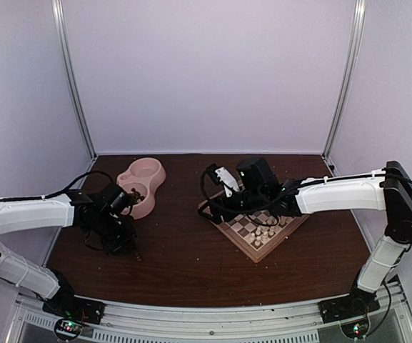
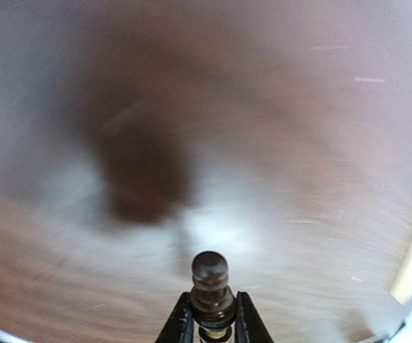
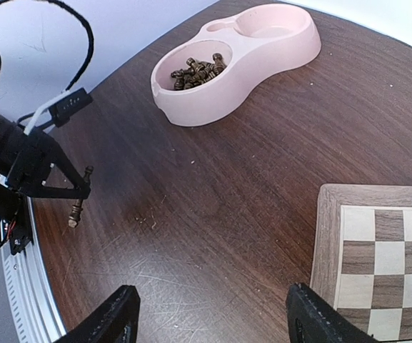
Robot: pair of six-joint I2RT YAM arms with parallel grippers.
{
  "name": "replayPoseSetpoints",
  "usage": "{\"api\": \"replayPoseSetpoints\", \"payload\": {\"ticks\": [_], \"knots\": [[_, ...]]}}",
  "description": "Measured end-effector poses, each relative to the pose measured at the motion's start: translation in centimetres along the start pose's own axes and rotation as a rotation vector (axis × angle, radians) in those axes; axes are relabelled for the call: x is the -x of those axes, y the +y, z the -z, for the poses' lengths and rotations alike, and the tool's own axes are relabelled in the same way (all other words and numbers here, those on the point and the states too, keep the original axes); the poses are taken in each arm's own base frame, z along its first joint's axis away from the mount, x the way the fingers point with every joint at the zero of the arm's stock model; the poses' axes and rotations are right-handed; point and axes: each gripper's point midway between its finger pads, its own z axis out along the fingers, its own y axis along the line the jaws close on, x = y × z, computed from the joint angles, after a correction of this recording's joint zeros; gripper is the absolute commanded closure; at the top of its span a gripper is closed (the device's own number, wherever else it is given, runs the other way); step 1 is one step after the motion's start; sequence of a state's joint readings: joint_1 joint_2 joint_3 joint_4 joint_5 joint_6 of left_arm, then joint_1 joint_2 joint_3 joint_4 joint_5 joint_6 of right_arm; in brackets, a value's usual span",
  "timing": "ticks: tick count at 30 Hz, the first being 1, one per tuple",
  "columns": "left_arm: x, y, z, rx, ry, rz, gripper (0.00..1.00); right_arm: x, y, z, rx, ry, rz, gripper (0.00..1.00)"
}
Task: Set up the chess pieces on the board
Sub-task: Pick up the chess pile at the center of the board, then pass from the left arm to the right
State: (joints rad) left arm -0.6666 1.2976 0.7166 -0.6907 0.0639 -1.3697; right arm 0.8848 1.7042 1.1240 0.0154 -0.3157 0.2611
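Bottom centre of the left wrist view: left gripper (image 2: 211,318) closed on a small dark brown turned-wood chessman (image 2: 210,275). Pinches it low on the stem between black fingers (image 2: 181,323), round knob sticking up past the tips. Behind it, only blur.

Centre left of the right wrist view: same chessman (image 3: 79,199) held tilted in that gripper (image 3: 76,194) over the dark brown wooden tabletop (image 3: 227,200), well apart from the board. Cannot tell whether its base touches the wood.

Bottom of that view: right gripper (image 3: 213,314), jaws spread wide with nothing between them, above bare tabletop just left of the square checkered wooden chessboard (image 3: 327,243).

Upper centre: pale pink double bowl (image 3: 213,100), with a heap of dark brown chessmen (image 3: 197,71) in its left compartment.

Centre right of the top view: chessboard (image 1: 243,241) turned cornerwise, partly under the right arm, with pale cream chessmen (image 1: 263,232) on its near squares.
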Motion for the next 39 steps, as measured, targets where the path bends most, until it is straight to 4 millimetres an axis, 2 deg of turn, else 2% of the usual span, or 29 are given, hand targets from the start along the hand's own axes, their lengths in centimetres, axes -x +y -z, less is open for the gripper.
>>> {"api": "replayPoseSetpoints", "payload": {"ticks": [4,9,12,15,20,23,26,31,39], "knots": [[1.0,-4.9,1.3,-0.176,-0.044,-0.187,0.84,-0.1,0.1,0.0,0.004,0.004,-0.005,0.27],[0.8,-10.5,2.9,-0.413,-0.083,-0.48,0.83,0.1,0.5,0.2,0.033,0.028,-0.035,0.28],[0.7,-13.4,3.8,-0.498,-0.109,-0.661,0.83,1.7,0.9,0.7,0.095,0.025,-0.091,0.32],[0.4,-16.4,4.7,-0.584,-0.133,-0.838,0.82,3.8,0.2,1.5,0.152,0.001,-0.168,0.34],[-0.6,-19.7,5.1,-0.703,-0.126,-1.038,0.83,5.3,-0.1,2.1,0.199,0.03,-0.234,0.36],[-1.4,-20.8,4.9,-0.765,-0.112,-1.13,0.83,5.3,0.8,2.1,0.242,0.08,-0.255,0.4],[-1.9,-21.0,4.5,-0.792,-0.102,-1.184,0.83,4.4,1.5,2.3,0.276,0.131,-0.282,0.46],[-2.4,-21.4,4.5,-0.818,-0.103,-1.256,0.83,3.3,1.8,2.4,0.311,0.19,-0.338,0.5],[-3.4,-21.6,4.8,-0.857,-0.091,-1.308,0.83,1.6,1.2,0.4,0.319,0.242,-0.412,0.55]]}}
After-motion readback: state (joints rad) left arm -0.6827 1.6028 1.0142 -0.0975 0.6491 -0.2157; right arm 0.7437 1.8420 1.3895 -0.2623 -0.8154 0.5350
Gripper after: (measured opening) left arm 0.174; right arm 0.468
